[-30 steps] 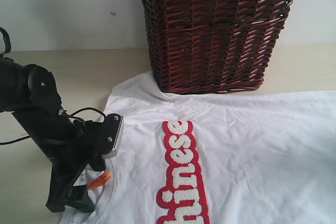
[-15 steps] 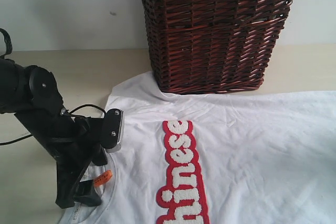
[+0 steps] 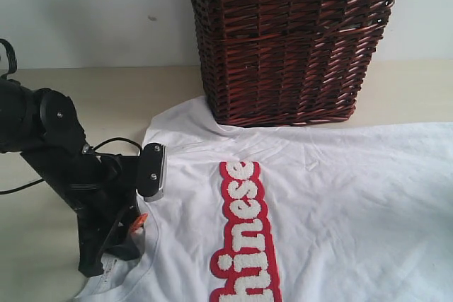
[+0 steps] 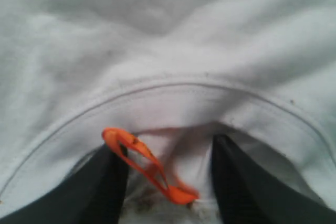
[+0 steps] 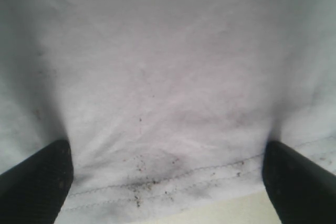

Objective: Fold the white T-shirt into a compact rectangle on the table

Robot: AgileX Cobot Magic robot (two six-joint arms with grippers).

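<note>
The white T-shirt (image 3: 340, 203) lies spread flat on the table (image 3: 106, 97), its red strip of fuzzy white letters (image 3: 244, 231) facing up. My left gripper (image 3: 113, 249) is down on the neck opening. In the left wrist view its dark fingers (image 4: 107, 187) stand partly closed on either side of the bunched collar (image 4: 173, 98) and the orange neck tag (image 4: 149, 166), with a gap still between them (image 4: 168, 182). My right gripper (image 5: 168, 182) is wide open, low over the stitched hem (image 5: 173, 174) by bare table (image 5: 226, 211). It is out of the exterior view.
A dark brown wicker basket (image 3: 290, 47) with a lace rim stands at the back, its base touching the shirt's far sleeve. The left arm's black links and cable (image 3: 49, 146) reach in from the left edge. A pale wall rises behind the table.
The left gripper has slid toward the collar and its jaws have narrowed around it. The orange tag, lying free before, is now partly hidden by the fingers. The shirt's neck edge has bunched.
</note>
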